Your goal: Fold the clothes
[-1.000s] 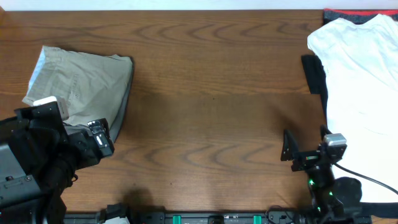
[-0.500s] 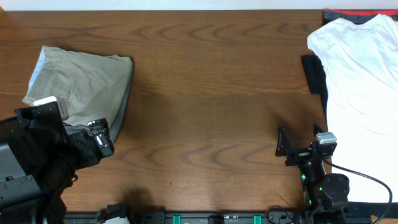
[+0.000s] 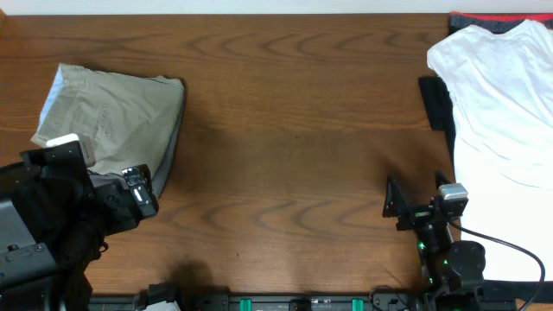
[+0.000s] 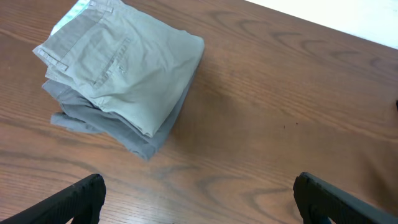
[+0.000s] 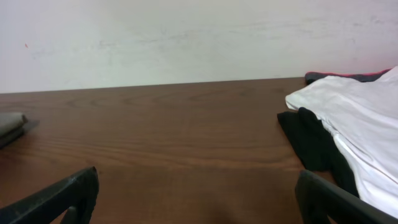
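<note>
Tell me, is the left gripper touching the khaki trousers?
Apart. In the left wrist view, bare table shows between the open left gripper and the khaki trousers.

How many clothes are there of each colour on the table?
Khaki-green folded cotton trousers: 1
Grey folded garment under them: 1
White T-shirt: 1
Black cloth beside it: 1
Dark cloth with red edge: 1
Total: 5

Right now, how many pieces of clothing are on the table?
5: folded khaki trousers on a grey folded garment at the left; at the right, a white T-shirt over a black garment and a red-edged garment. More may be hidden underneath.
</note>
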`<act>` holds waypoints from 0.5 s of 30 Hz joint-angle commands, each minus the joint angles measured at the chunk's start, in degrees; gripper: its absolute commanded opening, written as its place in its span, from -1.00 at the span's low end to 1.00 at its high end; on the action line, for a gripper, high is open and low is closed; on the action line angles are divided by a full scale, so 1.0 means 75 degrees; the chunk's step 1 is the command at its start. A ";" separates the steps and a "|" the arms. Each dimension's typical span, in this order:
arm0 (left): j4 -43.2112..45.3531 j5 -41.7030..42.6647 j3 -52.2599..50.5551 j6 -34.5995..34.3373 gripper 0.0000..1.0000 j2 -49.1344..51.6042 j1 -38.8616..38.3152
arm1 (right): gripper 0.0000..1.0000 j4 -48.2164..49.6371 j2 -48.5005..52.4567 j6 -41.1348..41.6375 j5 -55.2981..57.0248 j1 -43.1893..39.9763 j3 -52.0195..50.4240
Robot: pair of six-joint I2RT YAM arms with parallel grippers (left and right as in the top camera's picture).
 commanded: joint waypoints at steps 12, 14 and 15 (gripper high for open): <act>-0.0026 -0.0093 -0.0003 0.0044 0.96 -0.0035 -0.0201 | 0.98 -0.0012 -0.0050 0.0073 0.0082 -0.0035 -0.0035; -0.0012 -0.0102 -0.0003 0.0050 0.96 -0.0093 -0.0347 | 0.99 -0.0012 -0.0050 0.0073 0.0082 -0.0035 -0.0035; 0.0134 -0.0262 -0.0003 0.0070 0.96 -0.0117 -0.0414 | 0.99 -0.0012 -0.0050 0.0073 0.0082 -0.0035 -0.0035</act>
